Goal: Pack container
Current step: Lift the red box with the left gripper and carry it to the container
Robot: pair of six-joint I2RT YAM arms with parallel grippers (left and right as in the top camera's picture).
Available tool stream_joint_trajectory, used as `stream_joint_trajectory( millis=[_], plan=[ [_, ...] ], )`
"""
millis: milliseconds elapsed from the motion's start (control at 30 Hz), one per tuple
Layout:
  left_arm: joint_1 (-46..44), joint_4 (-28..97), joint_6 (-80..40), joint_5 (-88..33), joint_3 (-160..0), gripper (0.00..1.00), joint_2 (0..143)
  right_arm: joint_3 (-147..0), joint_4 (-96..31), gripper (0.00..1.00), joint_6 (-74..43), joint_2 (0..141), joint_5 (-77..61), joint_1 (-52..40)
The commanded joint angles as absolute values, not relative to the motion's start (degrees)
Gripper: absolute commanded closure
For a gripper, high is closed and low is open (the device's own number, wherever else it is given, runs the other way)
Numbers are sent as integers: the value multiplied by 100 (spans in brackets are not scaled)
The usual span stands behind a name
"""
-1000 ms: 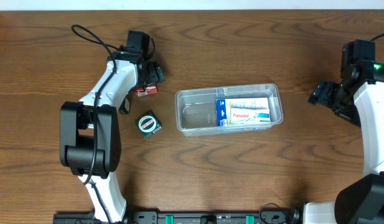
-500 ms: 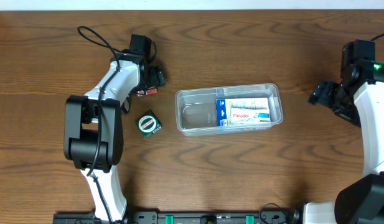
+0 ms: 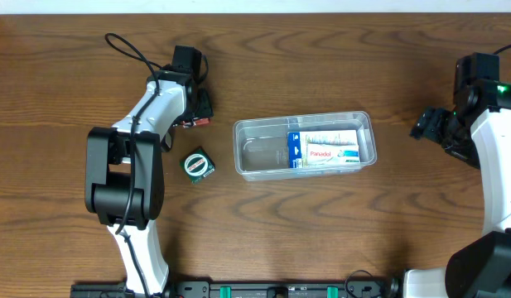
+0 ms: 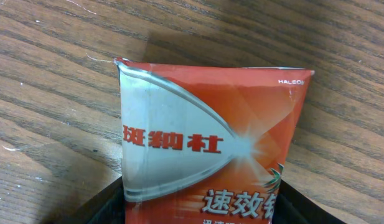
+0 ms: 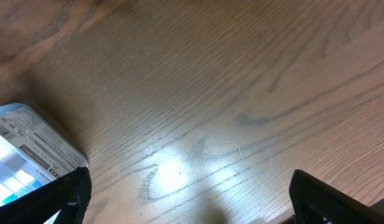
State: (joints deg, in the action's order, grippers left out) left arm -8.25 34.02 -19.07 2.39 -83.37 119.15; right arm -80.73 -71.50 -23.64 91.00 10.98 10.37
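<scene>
The container [image 3: 248, 157], a clear shallow tub, lies at the table's middle with a white and blue box [image 3: 325, 150] in its right half. Left of it, my left gripper [image 3: 197, 112] is shut on a small red box [image 3: 195, 122] that rests on the wood. In the left wrist view the red and silver box [image 4: 204, 124] fills the space between the jaws of the left gripper [image 4: 201, 208], and both black fingers press its sides. My right gripper [image 3: 426, 126] hangs open at the far right, with only bare wood between the jaws of the right gripper [image 5: 188, 199].
A small green and black box [image 3: 198, 164] lies on the table below the left gripper, left of the tub. A corner of the tub [image 5: 30, 149] shows at the left edge of the right wrist view. The left arm's black cable [image 3: 127, 50] loops over the table's back left.
The left gripper's jaws have narrowed from wide open onto the sides of the red box. The right arm has not moved.
</scene>
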Motion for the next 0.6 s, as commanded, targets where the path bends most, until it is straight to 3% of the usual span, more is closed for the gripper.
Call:
stream_joint_trajectory(
  millis=[0, 567],
  plan=[
    [-801, 3409, -1844, 351, -8436, 38, 11944, -8062, -7153, 1, -2394, 9076, 1135, 1070],
    [-845, 4200, -1758, 97, -8440, 38, 10366, -8062, -7153, 1, -2394, 9076, 1135, 1070]
  ],
)
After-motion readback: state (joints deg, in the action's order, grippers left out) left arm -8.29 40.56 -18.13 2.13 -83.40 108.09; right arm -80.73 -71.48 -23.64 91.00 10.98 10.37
